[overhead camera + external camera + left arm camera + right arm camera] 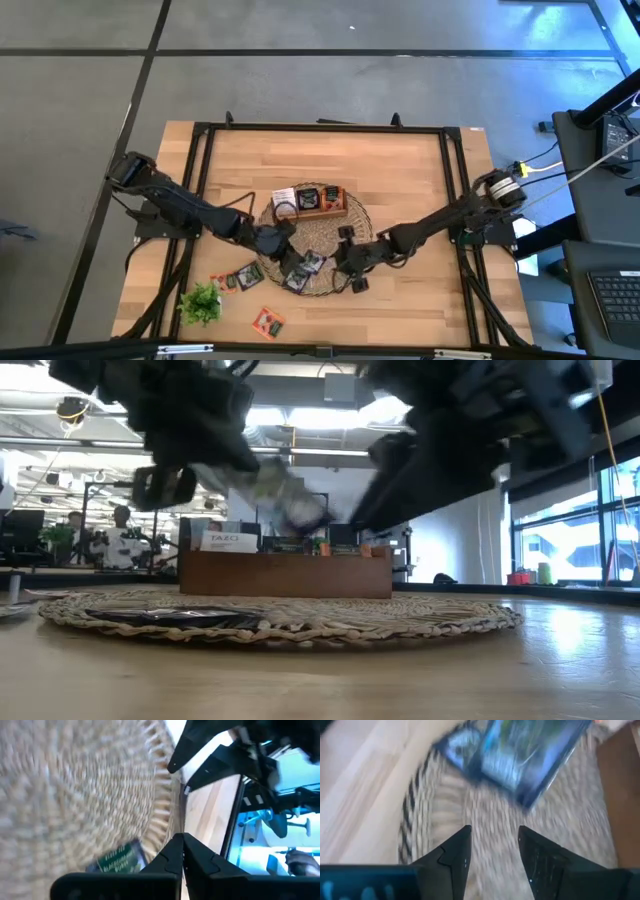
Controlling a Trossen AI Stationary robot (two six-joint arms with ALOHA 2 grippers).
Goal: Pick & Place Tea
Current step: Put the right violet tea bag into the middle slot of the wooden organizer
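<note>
Over the round woven wicker mat (322, 250), the right pincer (492, 851) hangs open, empty; the left pincer (182, 851) is pressed closed, near a dark tea sachet (116, 861).

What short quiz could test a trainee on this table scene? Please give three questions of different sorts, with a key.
1. True or false: the plant lies on the mat.
2. Choose one. The right end effector is: A) open, B) shut on the plant, C) not in view.
3. Fill the gap: one dark sachet between the two arms lies on the ___.

Key: 1 false, it lies on the bare table; 2 A; 3 mat.
</note>
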